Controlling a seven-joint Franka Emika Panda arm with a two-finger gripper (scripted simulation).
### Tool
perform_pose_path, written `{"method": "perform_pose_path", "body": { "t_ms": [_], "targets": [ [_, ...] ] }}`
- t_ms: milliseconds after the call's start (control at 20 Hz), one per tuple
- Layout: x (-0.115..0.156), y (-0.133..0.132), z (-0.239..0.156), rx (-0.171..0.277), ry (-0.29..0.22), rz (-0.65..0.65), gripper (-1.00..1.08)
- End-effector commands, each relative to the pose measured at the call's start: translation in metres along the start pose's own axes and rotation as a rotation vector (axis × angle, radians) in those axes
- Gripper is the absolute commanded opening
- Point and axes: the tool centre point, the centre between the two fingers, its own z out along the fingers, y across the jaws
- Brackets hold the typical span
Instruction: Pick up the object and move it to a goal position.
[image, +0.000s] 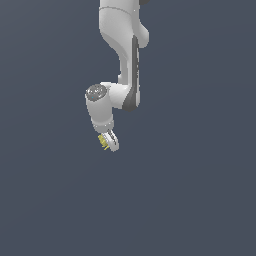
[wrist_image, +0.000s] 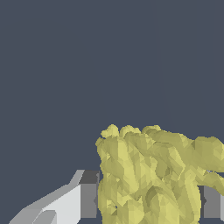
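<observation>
The object (image: 103, 141) is a tiny pale-yellow spiky lump held at the tip of the white arm, in the middle of the exterior view. My gripper (image: 107, 141) is shut on it. In the wrist view the object (wrist_image: 148, 175) fills the space between my two fingers, with one grey pad (wrist_image: 89, 194) pressed on one side and the other pad (wrist_image: 211, 202) on the opposite side. The lower part of the object is cut off by the frame edge. I cannot tell whether it touches the floor.
Plain dark grey-blue floor (image: 200, 200) lies all around. The white arm (image: 122, 45) reaches in from the top of the exterior view. No goal marker shows.
</observation>
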Motion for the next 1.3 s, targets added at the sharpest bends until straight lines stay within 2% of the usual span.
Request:
{"method": "perform_pose_path", "body": {
  "t_ms": [0,300,900,1250],
  "targets": [
    [-0.008,-0.001,-0.009,0.001,0.0,0.0,-1.0],
    [-0.038,-0.003,-0.042,0.001,-0.001,0.0,-1.0],
    [-0.114,-0.009,-0.132,-0.002,0.002,0.001,-1.0],
    [-0.144,-0.012,-0.168,-0.002,0.002,0.001,-1.0]
  ]
}}
